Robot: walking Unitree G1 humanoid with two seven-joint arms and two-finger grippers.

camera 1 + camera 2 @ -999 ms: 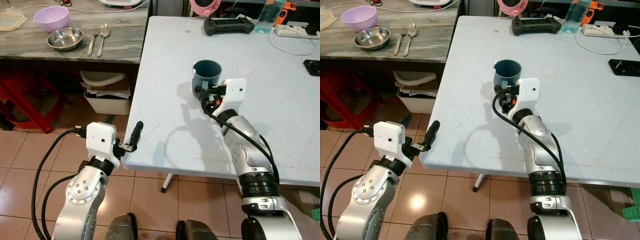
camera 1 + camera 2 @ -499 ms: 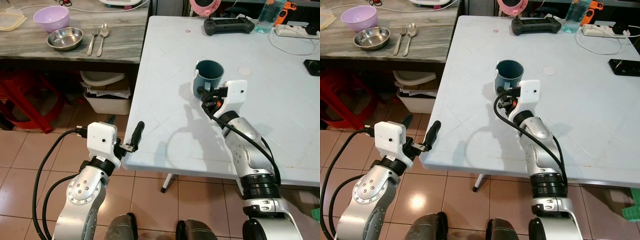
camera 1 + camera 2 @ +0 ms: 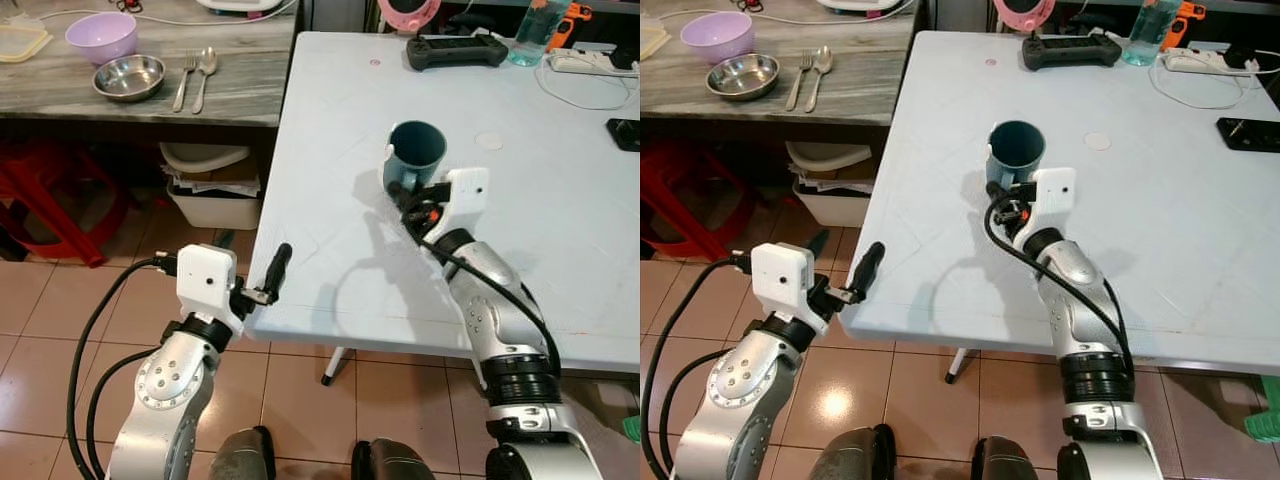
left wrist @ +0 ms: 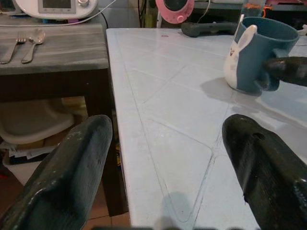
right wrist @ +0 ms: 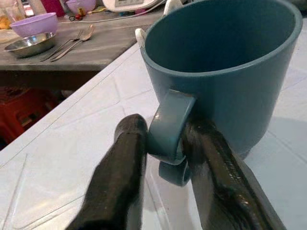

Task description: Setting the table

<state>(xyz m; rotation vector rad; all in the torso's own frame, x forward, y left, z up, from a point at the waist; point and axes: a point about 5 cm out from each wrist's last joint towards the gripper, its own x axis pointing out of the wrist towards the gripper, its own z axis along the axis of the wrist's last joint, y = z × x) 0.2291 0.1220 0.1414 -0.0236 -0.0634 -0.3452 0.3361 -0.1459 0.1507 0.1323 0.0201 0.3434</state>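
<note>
A blue mug (image 3: 416, 155) is held upright just above the white tabletop (image 3: 330, 250), toward its left side and back from the front edge. The right gripper (image 5: 163, 158) reaches in from the front with its jaws pinching the mug's handle (image 5: 169, 125) between them. The left gripper (image 3: 274, 270) hovers low beside the tabletop's front left corner, jaws spread and holding nothing. On a grey side counter (image 3: 240, 95) to the left lie a purple bowl (image 3: 102, 36), a steel bowl (image 3: 129, 77), a fork (image 3: 186, 80) and a spoon (image 3: 205, 73).

Beyond the blue mug (image 3: 416, 152), the bottle (image 3: 530, 30) is cut off at the frame's top; the phone (image 3: 626, 132) at its right edge.
</note>
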